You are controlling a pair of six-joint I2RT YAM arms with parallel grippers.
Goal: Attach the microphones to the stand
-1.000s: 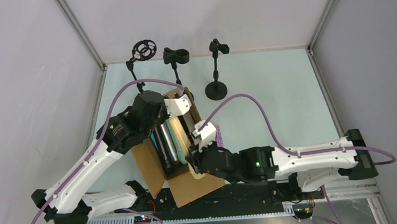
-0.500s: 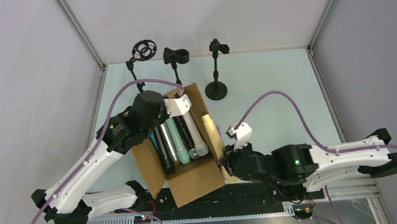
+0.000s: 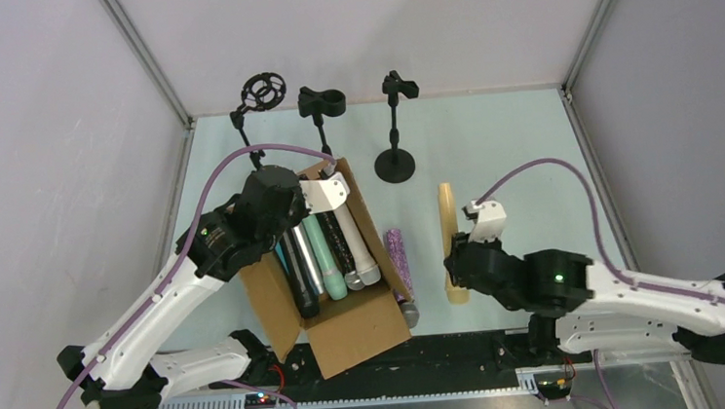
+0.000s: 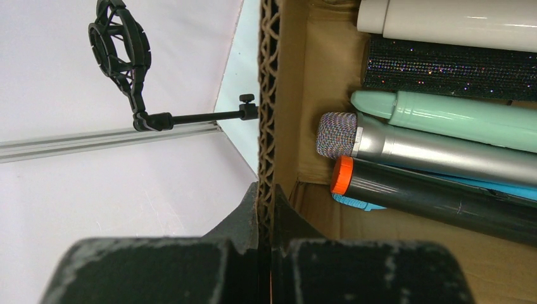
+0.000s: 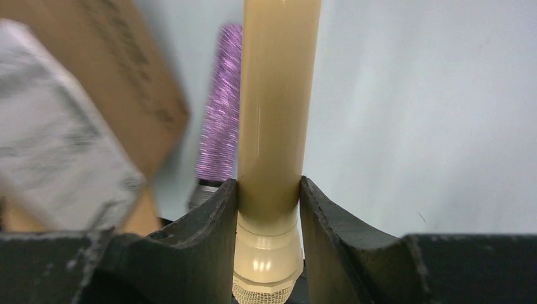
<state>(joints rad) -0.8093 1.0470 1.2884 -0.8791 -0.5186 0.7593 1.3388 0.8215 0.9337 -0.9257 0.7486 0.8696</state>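
Up close, the right gripper [image 5: 268,212] squeezes the cream mic [image 5: 278,95] and the left gripper [image 4: 265,212] pinches the box [image 4: 270,95] wall, but from above the left grip is hidden.

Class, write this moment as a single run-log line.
left gripper: shut on cardboard box wall | right gripper: holds cream microphone | purple microphone: on table beside box | stands: empty

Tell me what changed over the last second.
The right claw, gripping the cream mic, swung right, away from the box, carrying the mic out over the table. The left claw stayed shut on the box wall; the purple mic did not move.
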